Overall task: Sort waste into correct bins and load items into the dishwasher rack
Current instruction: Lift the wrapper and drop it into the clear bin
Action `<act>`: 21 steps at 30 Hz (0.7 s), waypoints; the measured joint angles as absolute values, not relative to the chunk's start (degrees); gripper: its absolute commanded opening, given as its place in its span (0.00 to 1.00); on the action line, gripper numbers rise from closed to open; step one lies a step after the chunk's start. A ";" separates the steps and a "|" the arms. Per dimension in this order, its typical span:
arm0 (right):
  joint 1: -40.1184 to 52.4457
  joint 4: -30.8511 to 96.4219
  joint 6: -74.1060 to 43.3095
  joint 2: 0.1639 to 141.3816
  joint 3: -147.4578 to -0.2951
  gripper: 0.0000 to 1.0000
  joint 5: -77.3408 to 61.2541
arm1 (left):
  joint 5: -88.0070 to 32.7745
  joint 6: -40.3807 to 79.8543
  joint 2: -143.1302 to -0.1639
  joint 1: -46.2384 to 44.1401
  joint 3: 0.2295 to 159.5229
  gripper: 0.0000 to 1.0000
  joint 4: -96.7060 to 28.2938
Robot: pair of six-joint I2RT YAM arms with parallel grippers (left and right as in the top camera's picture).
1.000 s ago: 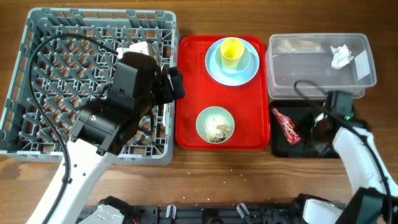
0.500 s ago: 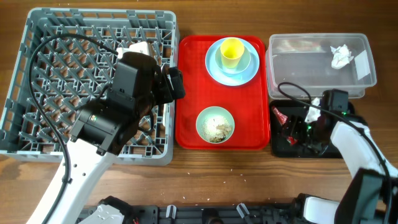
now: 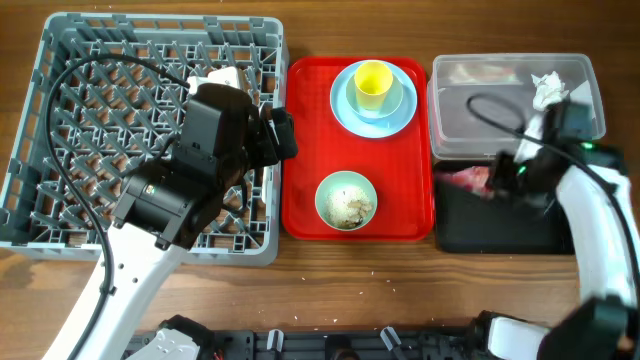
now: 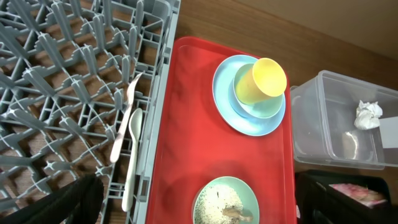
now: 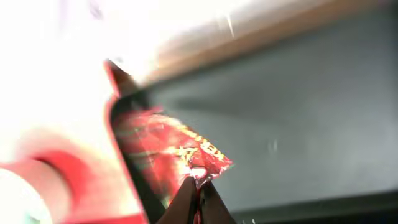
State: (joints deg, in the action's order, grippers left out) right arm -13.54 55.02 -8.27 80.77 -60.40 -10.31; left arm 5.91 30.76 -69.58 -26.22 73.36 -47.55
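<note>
The red wrapper [image 5: 165, 149] is clamped by one corner between the closed tips of the right pincer [image 5: 198, 186]. From the wrist it slants from upper left down to that pinched corner. From overhead its long axis runs roughly left to right, over the back-left corner of the black tray [image 3: 500, 230]. Its print is too blurred to read.

Just behind it stands the clear tub [image 3: 470, 110], holding a crumpled napkin [image 3: 547, 90]. The tub's white label [image 3: 580, 105] is illegible.

Left of both is the red tray [image 3: 305, 150]. It carries a green bowl [image 3: 322, 200] of scraps [image 3: 348, 205] and a blue plate [image 3: 342, 110] with a yellow cup [image 3: 372, 83] on it.

A fork [image 4: 124, 118] and spoon [image 4: 132, 155] lie lengthwise in the grey rack [image 3: 60, 100] near its right wall.

The left pincer [image 3: 282, 135] hangs over that wall; I cannot tell whether it is apart or together. Everything sits on a wooden surface [image 3: 400, 280].
</note>
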 measured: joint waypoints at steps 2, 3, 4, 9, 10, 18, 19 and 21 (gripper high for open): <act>-13.54 47.42 -10.04 75.72 -62.22 0.04 -10.81 | 5.91 30.76 -69.58 -26.22 73.36 1.00 -47.55; -13.54 43.48 -10.44 75.11 -62.28 0.04 -10.96 | 5.91 30.79 -69.58 -26.22 73.36 1.00 -47.53; -13.54 39.70 -10.79 75.09 -62.26 0.04 -11.09 | 5.91 30.76 -69.58 -26.22 73.36 1.00 -47.46; -13.54 24.32 -11.64 85.60 -61.36 0.88 -11.11 | 5.91 30.76 -69.58 -26.22 73.36 1.00 -47.59; -13.54 24.05 -11.90 88.38 -60.97 1.00 -11.11 | 5.91 30.76 -69.58 -26.22 73.36 1.00 -47.48; -13.98 43.94 -8.84 67.57 -69.43 1.00 -19.86 | 5.91 30.76 -69.56 -26.22 73.36 1.00 -47.51; -13.89 51.22 -6.83 60.82 -69.67 1.00 -22.55 | 5.91 30.76 -69.54 -26.22 73.36 1.00 -47.40; -13.67 61.28 -4.49 53.34 -69.93 1.00 -23.29 | 5.91 30.79 -69.54 -26.17 73.36 1.00 -47.48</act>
State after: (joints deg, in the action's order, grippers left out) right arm -13.67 61.28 -4.49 53.34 -69.93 -23.29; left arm 5.91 30.79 -69.54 -26.17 73.36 -47.48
